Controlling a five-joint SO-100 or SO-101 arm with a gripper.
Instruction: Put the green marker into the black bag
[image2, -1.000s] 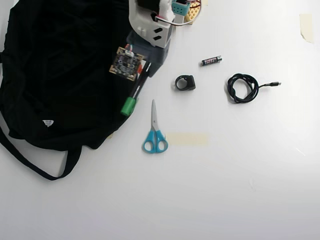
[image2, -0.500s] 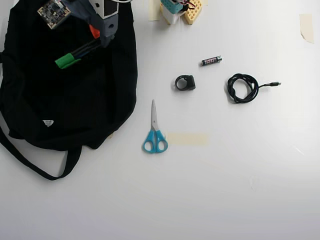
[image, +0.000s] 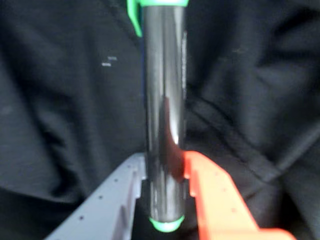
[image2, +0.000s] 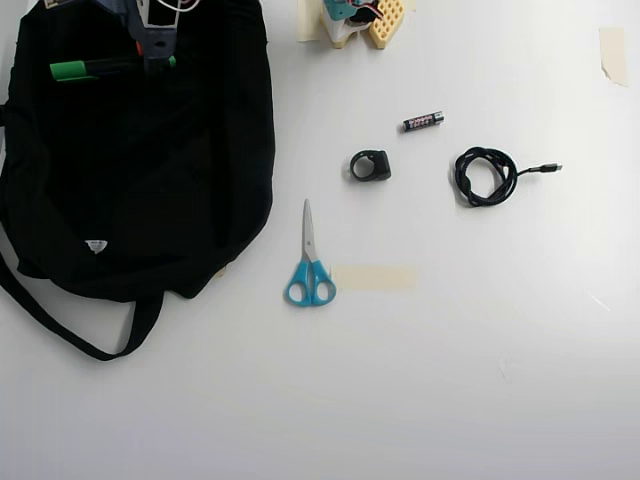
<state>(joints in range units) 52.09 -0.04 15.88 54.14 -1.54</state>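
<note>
Since half a second earlier the gripper had carried the green marker further toward the upper left of the overhead view, over the black bag. Its grey and orange jaws were clamped on the marker's dark barrel near the small green end, the pen lying level above the fabric

White bench from overhead — the black bag sprawls across its left side, strap trailing. To the right lie blue-handled scissors, a strip of tape, a small black ring-shaped piece, a battery and a coiled black cable — all apart.
</note>
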